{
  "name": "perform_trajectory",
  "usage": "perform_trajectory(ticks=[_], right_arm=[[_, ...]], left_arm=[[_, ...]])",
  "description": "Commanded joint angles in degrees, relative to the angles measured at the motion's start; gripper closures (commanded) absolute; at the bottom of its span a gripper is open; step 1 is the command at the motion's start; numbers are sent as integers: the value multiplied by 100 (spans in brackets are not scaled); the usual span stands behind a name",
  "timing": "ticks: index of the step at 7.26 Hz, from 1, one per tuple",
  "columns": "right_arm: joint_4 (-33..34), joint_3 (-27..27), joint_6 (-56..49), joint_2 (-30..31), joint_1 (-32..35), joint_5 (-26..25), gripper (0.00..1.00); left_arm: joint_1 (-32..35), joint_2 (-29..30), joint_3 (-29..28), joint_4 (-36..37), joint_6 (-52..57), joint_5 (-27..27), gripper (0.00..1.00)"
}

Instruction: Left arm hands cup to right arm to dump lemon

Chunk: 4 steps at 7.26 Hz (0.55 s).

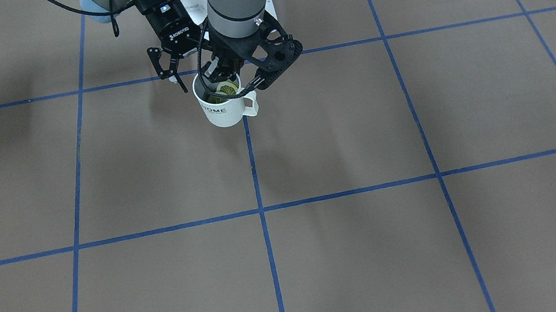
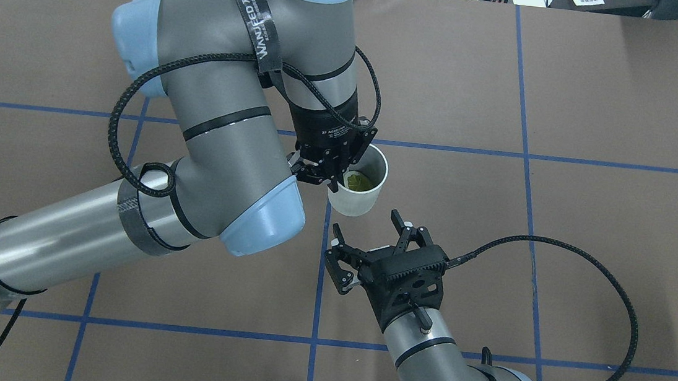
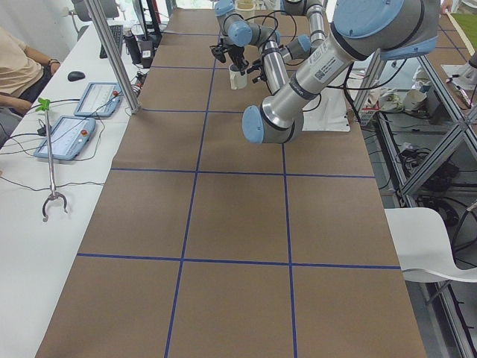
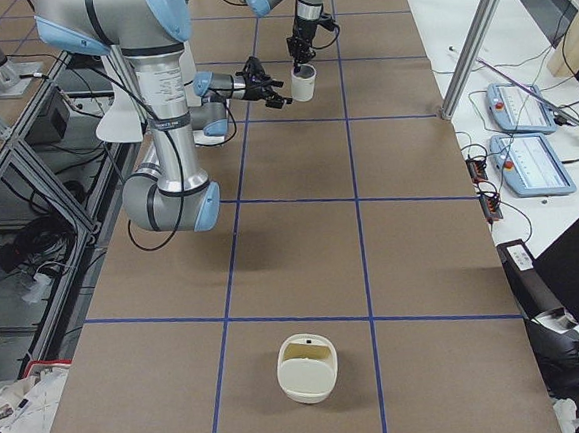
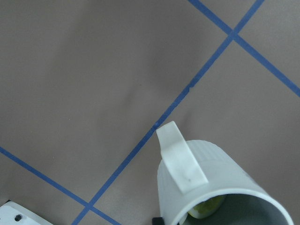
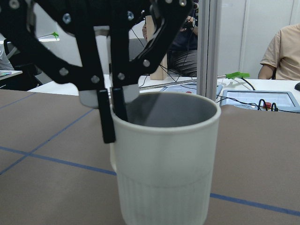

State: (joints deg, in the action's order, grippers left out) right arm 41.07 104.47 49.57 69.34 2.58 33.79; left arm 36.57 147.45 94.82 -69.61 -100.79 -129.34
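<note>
Left arm point(image 2: 219, 141): left gripper point(image 2: 335, 181) clamped on the rim of the white HOME mug point(image 2: 358, 200), which is upright. Right gripper point(image 2: 367, 230) is spread wide just beside the mug, no contact. Lemon piece point(image 2: 358, 182) is inside the mug. Pickup looks done; handover and dump pending.

Brown table point(image 1: 362, 255) with blue tape grid point(image 1: 267, 237), cream container point(image 4: 306, 368) on it.

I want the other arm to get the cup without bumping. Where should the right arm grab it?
Probably the round body of the cup, below the rim, from the side facing the right end effector. That wall is bare; the left end effector pinches the rim, and the handle points away.
</note>
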Motion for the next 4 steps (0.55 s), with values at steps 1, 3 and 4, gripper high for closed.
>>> perform_trajectory(ticks=[1, 3, 4], right_arm=[[24, -6, 0, 9, -3, -4, 1], [-11, -120, 0, 0, 5, -13, 1], [-11, -120, 0, 0, 23, -13, 1]], left_arm=[[-71, 11, 27, 0, -2, 5, 100], [-124, 38, 28, 0, -2, 14, 100], [-124, 38, 36, 9, -2, 14, 100]])
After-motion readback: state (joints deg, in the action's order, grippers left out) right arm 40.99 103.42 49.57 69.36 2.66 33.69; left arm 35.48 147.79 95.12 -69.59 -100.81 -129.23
